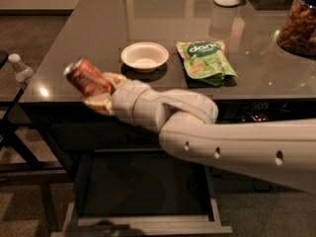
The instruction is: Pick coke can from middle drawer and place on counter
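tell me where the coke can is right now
In the camera view the coke can sits tilted in the gripper at left, by the front edge of the counter, left of the white bowl and above the open middle drawer.

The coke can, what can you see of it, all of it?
The coke can is small and red with a silver top and pale lettering, metal by its look. It is tilted, top pointing up and left. The hand is shut on its lower end; nothing else touches it. It hangs in the air, higher than the open middle drawer, seen against the counter's front left edge, not yet set down.
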### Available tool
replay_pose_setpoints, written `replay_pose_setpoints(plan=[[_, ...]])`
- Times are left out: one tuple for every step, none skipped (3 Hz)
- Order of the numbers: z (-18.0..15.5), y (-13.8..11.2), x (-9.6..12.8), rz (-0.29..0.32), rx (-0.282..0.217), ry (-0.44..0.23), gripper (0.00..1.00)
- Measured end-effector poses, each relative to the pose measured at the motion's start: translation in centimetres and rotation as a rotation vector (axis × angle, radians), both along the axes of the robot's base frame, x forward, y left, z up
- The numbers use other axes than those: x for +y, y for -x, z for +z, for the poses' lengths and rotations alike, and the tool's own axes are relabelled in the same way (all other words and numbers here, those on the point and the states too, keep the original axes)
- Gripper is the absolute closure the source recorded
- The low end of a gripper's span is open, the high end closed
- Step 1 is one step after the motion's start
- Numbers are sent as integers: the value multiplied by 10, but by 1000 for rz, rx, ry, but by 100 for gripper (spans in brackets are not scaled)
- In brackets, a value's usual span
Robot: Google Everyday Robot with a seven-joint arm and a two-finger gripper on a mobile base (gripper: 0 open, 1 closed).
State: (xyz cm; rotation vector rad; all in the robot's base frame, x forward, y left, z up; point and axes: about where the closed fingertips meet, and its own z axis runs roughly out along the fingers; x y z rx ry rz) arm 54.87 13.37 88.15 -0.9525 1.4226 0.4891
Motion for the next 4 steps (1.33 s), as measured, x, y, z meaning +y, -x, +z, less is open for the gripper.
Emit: replay_pose_setpoints(plan=[[29, -22, 11, 14, -40, -58, 100], [34, -24, 12, 14, -46, -64, 100], [25, -33, 19, 7, -18, -148, 100], [0, -45, 38, 15, 39, -247, 100]])
